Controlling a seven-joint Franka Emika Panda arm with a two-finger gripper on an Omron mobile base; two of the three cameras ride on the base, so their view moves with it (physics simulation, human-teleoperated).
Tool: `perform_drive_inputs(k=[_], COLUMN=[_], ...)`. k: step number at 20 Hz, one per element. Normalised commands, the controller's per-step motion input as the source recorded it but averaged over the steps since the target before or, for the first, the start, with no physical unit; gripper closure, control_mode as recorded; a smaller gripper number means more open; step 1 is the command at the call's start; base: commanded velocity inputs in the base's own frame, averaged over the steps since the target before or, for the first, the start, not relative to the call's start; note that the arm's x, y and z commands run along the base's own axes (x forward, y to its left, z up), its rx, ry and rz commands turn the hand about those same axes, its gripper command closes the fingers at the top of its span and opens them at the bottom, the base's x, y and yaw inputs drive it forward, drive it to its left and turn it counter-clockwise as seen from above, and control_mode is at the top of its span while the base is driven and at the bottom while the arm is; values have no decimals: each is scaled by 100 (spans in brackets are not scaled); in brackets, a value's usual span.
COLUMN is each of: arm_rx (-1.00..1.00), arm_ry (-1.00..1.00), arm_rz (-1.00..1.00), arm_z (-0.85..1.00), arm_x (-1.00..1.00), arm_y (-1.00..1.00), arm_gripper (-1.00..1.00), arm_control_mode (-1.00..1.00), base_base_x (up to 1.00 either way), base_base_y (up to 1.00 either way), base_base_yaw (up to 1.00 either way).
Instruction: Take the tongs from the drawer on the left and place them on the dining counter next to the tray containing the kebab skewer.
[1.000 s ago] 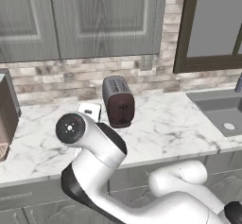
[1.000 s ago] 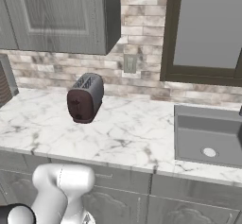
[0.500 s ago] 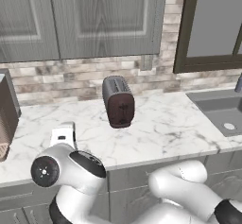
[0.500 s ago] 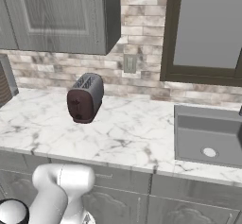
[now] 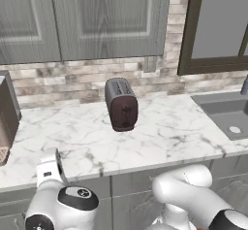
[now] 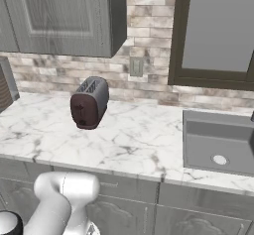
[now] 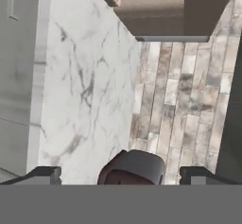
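The robot's end effector (image 7: 120,176) has its two dark fingertips (image 7: 43,175) standing wide apart with nothing between them, looking along the white, grey-veined marble tabletop (image 7: 90,76) toward the brick wall; the dark reddish-brown toaster with a grey metal top (image 5: 121,104) sits in the middle of that tabletop, and a tan box-shaped appliance (image 7: 165,5) stands at its far left end. The slim grey metal tongs cannot be located in these pictures; by the task they should lie inside a shallow drawer to the left, below the tabletop edge, where grey wood-grain cabinet fronts (image 6: 124,209) run, and no drawer is seen open. Judging from the task's description, the tongs should be light, stiff and smooth-surfaced, so likely to slide or pivot in a pinch. A hold across both narrow arms near the middle, squeezing them together, seems safest, since a grip at the joined end may let the free ends swing.
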Motion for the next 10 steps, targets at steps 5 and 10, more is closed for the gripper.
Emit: perform_drive_inputs(k=[5,10], arm_rx=[-2,0], arm_ry=[-17,-13], arm_rz=[8,1], arm_z=[-61,-39], arm_x=[0,3], arm_y=[44,38], arm_gripper=[-100,-100], arm_control_mode=[-100,-100], base_base_x=[0,0], base_base_y=[0,0], base_base_yaw=[0,0])
